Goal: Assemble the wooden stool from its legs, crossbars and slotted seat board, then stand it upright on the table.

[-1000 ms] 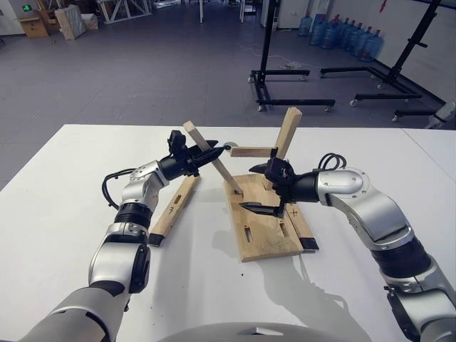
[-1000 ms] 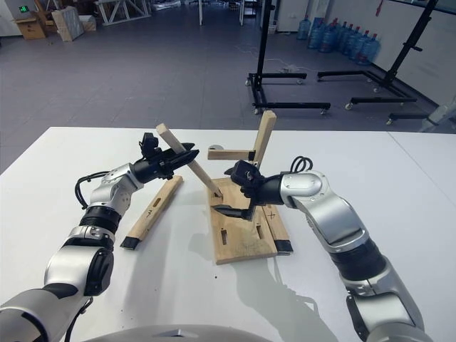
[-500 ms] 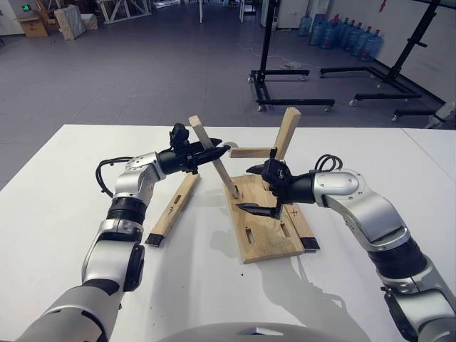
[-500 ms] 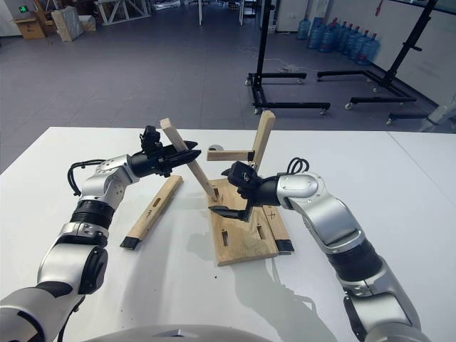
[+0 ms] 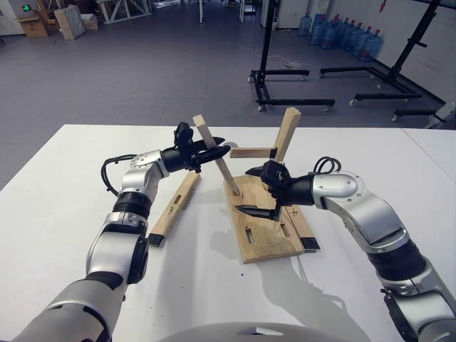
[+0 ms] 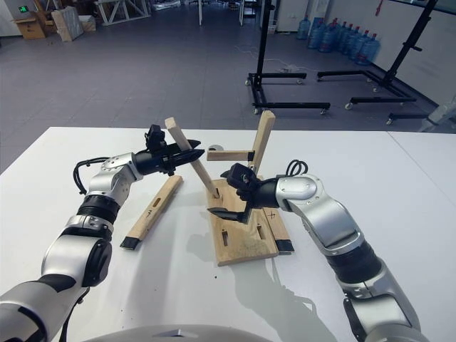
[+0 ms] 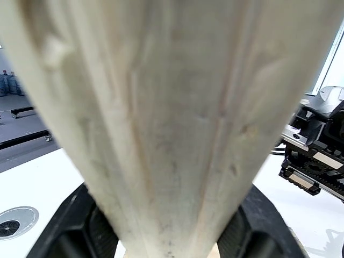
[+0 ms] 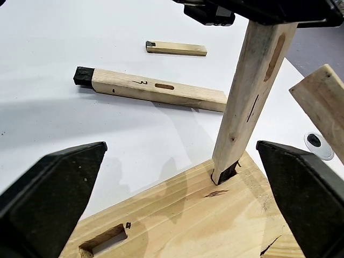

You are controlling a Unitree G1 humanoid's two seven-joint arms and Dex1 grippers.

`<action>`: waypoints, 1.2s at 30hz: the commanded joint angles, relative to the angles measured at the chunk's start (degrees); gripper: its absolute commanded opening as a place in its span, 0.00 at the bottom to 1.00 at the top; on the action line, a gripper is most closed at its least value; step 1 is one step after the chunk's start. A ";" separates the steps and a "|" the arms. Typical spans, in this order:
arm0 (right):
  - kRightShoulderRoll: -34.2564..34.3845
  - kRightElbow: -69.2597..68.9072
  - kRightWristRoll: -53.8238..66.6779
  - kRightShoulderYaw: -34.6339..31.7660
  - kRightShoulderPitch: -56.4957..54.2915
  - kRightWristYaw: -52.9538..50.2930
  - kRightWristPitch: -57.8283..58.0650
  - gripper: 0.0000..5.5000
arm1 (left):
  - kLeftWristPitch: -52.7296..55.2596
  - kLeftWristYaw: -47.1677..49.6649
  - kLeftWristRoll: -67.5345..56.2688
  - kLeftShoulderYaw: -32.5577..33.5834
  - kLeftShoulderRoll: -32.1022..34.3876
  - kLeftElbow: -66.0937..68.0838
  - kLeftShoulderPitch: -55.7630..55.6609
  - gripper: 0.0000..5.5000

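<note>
Wooden stool: partly assembled; its parts are grouped near the middle of the white rectangular table (image 5: 71,206).
Seat board: flat pale-wood slotted seat board (image 5: 269,242), lying face-down on the table.
Tilted leg: pale square-section wooden leg (image 5: 225,173); its foot sits in the slot at the board's far-left corner and its top leans to the robot's left.
Left gripper (image 5: 214,148): pinched on the tilted leg, above its middle.
Right gripper (image 5: 254,189): fingers spread wide and empty, hovering over the board just beside the tilted leg's foot.
Upright leg: second pale wooden leg (image 5: 288,134), standing at the board's far edge and slightly off vertical.
Crossbar: short wooden bar (image 5: 253,152) jutting from the upright leg; its free end is near the left gripper's tips.
Loose leg: long pale leg with a black end cap (image 5: 174,209), flat on the table just left of the board.
Risk, jamming: the tilted leg probably binds in its slot if pushed down before it is straightened.
Risk, shifting: nothing pins the board, so levering the leg could slide or lift it.
Risk, knock: swinging the tilted leg upright could strike the crossbar's end and topple the upright leg.
Room: the board lies well inside every table edge. There is bare table on the near side and far left, and it is tight between the two standing legs.
</note>
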 commanded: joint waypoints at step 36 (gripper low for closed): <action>0.35 -1.07 0.50 1.30 0.55 -0.30 0.12 0.93 | 2.09 -6.48 4.37 -2.89 4.85 4.98 -2.92 0.37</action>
